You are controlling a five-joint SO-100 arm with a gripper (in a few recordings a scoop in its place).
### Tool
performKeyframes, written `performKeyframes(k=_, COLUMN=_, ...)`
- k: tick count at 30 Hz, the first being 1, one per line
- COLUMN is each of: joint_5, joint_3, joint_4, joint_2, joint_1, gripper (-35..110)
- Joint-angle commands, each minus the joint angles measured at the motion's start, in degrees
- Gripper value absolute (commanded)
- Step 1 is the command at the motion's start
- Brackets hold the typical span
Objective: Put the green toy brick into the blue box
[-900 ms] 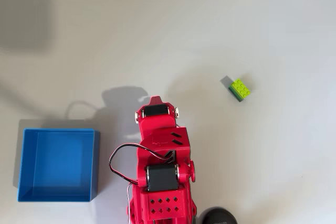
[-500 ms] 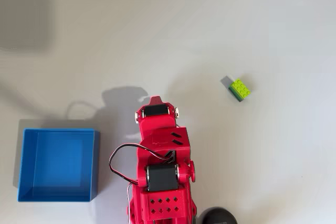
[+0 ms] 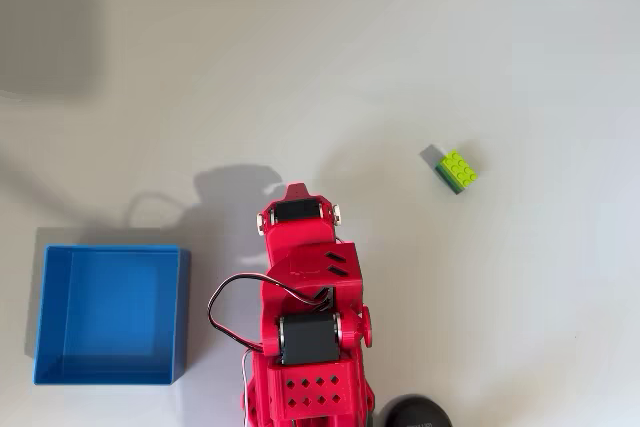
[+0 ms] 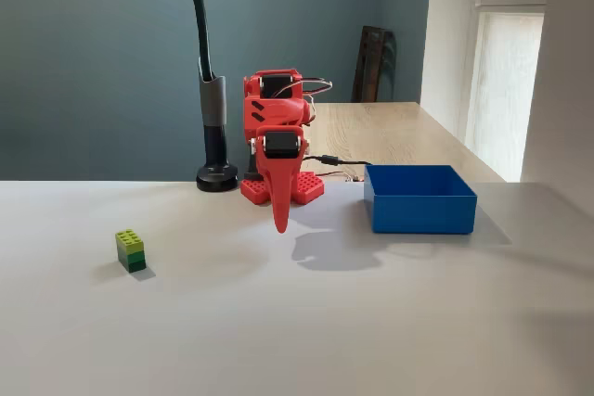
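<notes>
On the white table [image 4: 390,340], the green toy brick [image 4: 130,250] stands alone, well apart from both the arm and the box. Seen from the fixed view, it sits at the left, upright on the surface, with its lime-green studded layer on top of a darker green layer. Seen from the overhead view, the brick [image 3: 456,170] lies at the right of the picture, turned at an angle to the table edges, and casts a short shadow toward the upper left.

The blue box [image 4: 419,198] rests flat on the table at the right of the fixed view, just beside the arm's base, its opening facing up. The overhead view shows the box [image 3: 110,315] at the lower left, with its flat bottom bare.

The red arm [image 4: 277,127] is folded over its base between the brick and the box. Its gripper [image 4: 279,220] points down at a slant in the fixed view, with the tip hanging above the table and touching neither the brick nor the box. The jaws appear pressed together into one narrow point, and nothing is held between them. In the overhead view the arm [image 3: 305,307] rises from the bottom edge; the tip of the fingers shows past the folded links there.

A black lamp post [image 4: 210,81] stands on a round foot behind the arm, to its left in the fixed view. A black cable [image 3: 228,307] loops from the arm's side.
</notes>
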Motion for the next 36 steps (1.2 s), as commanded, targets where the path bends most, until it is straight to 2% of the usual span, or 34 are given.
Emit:
performKeyframes(k=1, joint_5=-1.4, joint_3=-0.4, joint_4=-3.1, joint_2=0.2, joint_1=0.6, gripper=0)
performKeyframes(k=12, joint_5=1.1, joint_3=-10.6, joint_4=-4.8, joint_2=-2.6, joint_1=6.2, gripper=0)
performKeyframes(k=25, joint_5=4.3, joint_3=-28.3, joint_4=-4.4, joint_2=-31.6, joint_1=16.2, gripper=0)
performKeyframes(k=36, joint_5=6.0, joint_3=-47.5, joint_4=12.9, joint_2=-49.1, joint_1=24.9, gripper=1)
